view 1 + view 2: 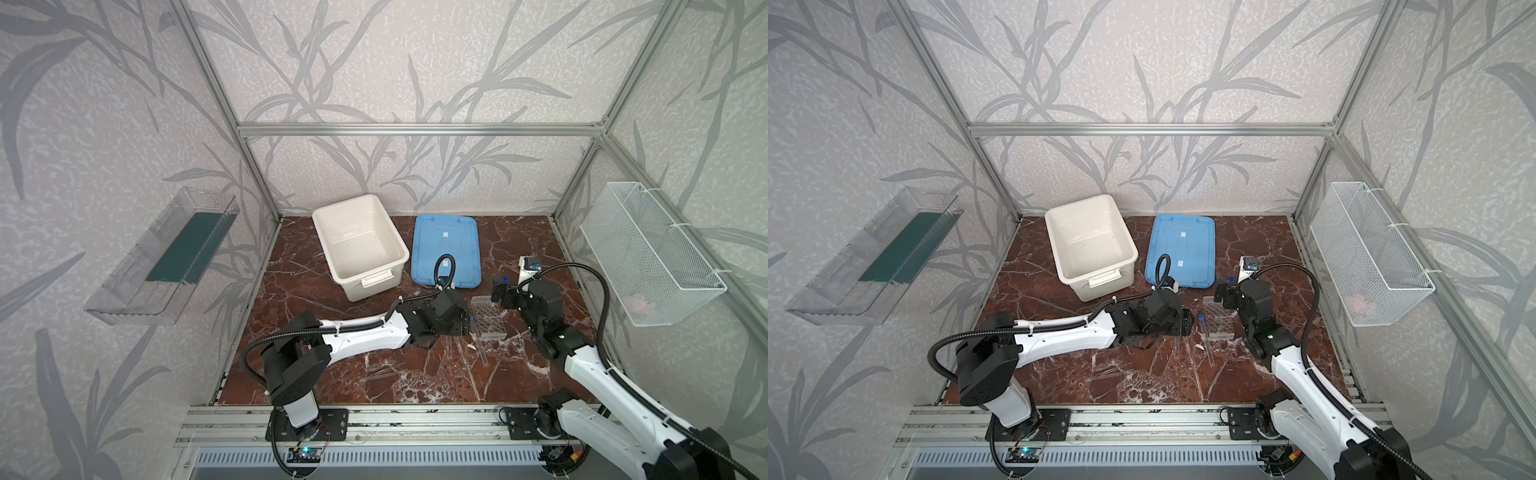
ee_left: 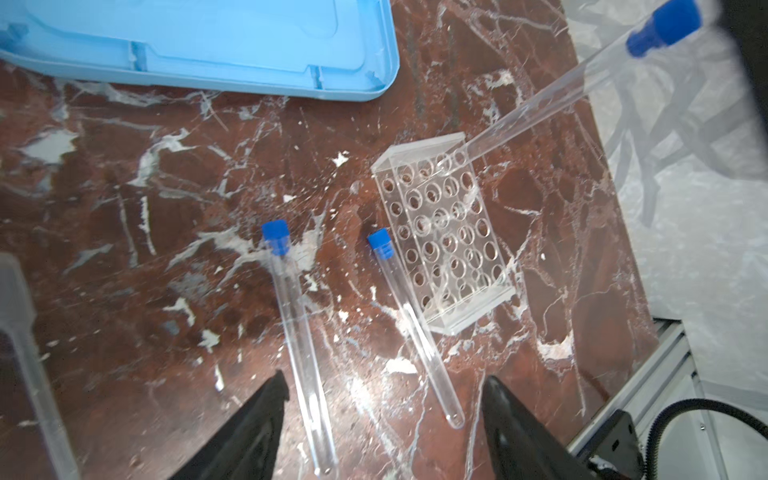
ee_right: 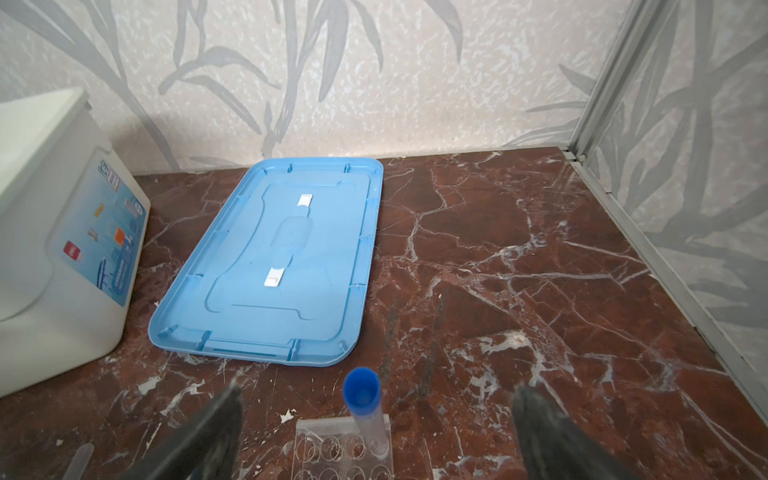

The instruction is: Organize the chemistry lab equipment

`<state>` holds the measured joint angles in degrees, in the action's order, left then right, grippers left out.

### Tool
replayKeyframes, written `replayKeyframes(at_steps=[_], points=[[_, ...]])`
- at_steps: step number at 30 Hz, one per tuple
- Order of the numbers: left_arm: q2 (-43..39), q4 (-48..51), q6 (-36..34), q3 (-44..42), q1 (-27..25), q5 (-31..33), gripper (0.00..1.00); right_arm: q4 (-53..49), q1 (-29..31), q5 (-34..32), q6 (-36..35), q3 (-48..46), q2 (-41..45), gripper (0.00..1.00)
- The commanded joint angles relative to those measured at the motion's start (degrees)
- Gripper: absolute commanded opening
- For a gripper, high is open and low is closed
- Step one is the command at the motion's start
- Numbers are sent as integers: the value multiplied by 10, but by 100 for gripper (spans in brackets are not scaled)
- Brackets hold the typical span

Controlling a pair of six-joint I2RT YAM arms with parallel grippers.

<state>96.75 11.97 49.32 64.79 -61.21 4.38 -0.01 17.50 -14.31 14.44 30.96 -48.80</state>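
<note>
The open right hand (image 3: 378, 405) could knock the tall tube (image 2: 540, 104) out of the rack (image 2: 444, 237) when it lifts, and the open left hand (image 2: 384, 384) could bump the rack

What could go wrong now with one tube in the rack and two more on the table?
1. The standing tube sits in a corner hole of the rack, inside the open right claw; a sideways retreat could tip it.
2. The left claw hangs over two lying tubes; closing may catch both or nudge the rack.
</note>
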Motion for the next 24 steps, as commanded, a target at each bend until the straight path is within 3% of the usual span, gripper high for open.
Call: replayKeyframes(at_steps=[1,6,8,13,16,18,24], points=[[-13,65,-1,-16,-6,-4,73,-149,-13,42,42,52,31,99],[20,113,-16,2,-17,-35,70,-270,-15,148,59,85,55,99],[30,111,-15,-1,-20,-46,65,-313,-15,179,66,94,61,99],[59,142,-31,25,-26,-42,57,-351,-15,263,85,75,84,99],[87,172,-40,50,-28,-31,51,-356,-15,273,95,55,103,99],[103,166,-43,53,-29,-30,40,-367,-15,274,95,54,108,99],[139,186,-55,85,-34,-23,38,-367,-15,277,92,48,118,99]])
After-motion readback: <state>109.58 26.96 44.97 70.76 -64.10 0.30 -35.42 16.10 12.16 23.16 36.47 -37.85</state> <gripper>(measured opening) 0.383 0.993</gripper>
